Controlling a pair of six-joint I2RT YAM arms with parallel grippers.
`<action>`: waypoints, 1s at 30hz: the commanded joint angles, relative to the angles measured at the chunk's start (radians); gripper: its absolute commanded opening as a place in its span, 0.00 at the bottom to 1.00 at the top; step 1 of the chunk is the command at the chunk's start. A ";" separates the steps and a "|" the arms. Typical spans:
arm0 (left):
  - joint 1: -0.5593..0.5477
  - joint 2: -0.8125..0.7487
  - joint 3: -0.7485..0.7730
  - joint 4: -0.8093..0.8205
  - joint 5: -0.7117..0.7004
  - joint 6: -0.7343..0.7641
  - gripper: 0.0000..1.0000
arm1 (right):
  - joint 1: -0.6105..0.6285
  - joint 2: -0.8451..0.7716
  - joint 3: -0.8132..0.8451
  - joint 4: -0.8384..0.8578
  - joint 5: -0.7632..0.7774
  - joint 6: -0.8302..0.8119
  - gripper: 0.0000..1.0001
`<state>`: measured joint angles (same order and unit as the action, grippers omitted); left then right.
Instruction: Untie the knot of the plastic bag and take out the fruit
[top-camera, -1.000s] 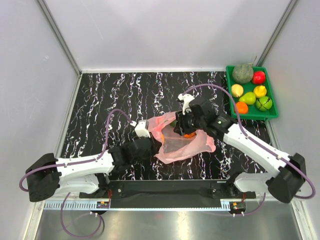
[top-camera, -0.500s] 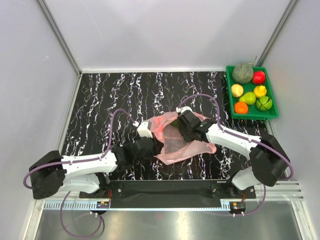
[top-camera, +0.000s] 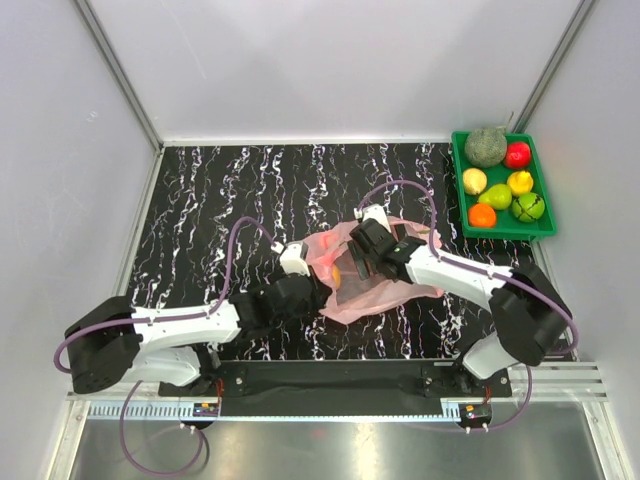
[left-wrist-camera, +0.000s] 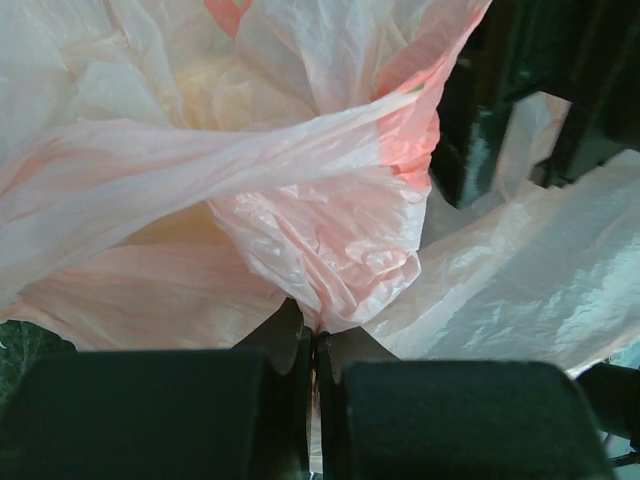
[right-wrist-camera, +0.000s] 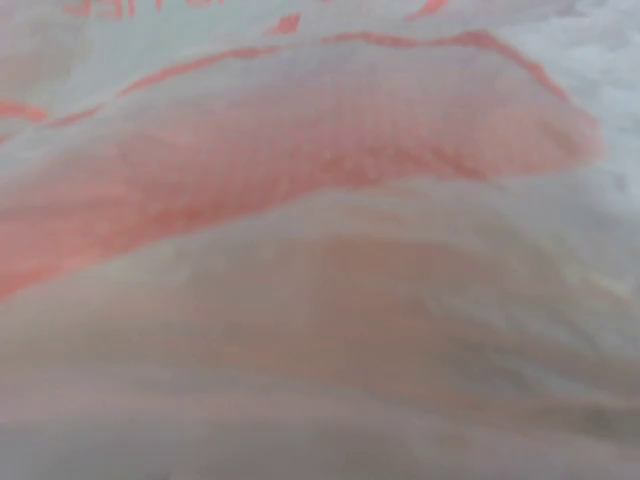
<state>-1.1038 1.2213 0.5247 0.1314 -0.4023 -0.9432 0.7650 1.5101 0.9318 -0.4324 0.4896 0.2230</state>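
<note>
Black desk (top-camera: 200, 200) veined with white, boxed in by pale grey walls (top-camera: 330, 70).

Just off the desk's centre toward 4 o'clock: the plastic bag (top-camera: 385, 290), pink, translucent, crumpled, held open with its edge lifted off the surface. Shows one orange fruit (top-camera: 335, 275) through the film near its 9 o'clock edge. In the left wrist view, fills most of the picture (left-wrist-camera: 330, 240) as creased pink sheets, with a twisted band crossing from 9 o'clock toward 2 o'clock and a pale yellow roundness (left-wrist-camera: 230, 90) behind the plastic at 11 o'clock. Cannot tell from any view whether a knot is there.

At the bag's 8 o'clock edge: the left claw (top-camera: 320, 290), narrow, fingers pressed together and pinching a bunched fold of the bag between them (left-wrist-camera: 315, 345).

Reaching into the bag's open mouth, a little toward 10 o'clock of its middle: the right claw (top-camera: 355, 265). Right wrist view blocked entirely by blurred pink film (right-wrist-camera: 320, 250), no fingers visible; the claw is wide open.

Well apart, at the desk's 2 o'clock corner: a green tray (top-camera: 545, 232). Holds a netted grey-green melon (top-camera: 485, 147) at its 11 o'clock, a shiny red fruit (top-camera: 517, 155) just beside it, then two yellow fruits (top-camera: 474, 181), two green ones (top-camera: 496, 196) and an orange one (top-camera: 483, 215) toward 7 o'clock.
</note>
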 joint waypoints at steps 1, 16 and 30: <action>-0.005 0.004 0.038 0.068 -0.001 0.000 0.00 | 0.007 0.056 0.054 0.041 0.121 0.004 1.00; -0.005 -0.023 0.018 0.060 -0.006 -0.008 0.00 | -0.135 0.236 0.127 0.087 0.113 0.099 0.91; -0.004 -0.014 0.050 0.051 -0.024 0.004 0.00 | -0.133 -0.157 0.070 0.031 -0.544 0.050 0.11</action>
<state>-1.1053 1.2201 0.5285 0.1448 -0.3996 -0.9432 0.6281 1.4902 1.0019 -0.3985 0.2367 0.2901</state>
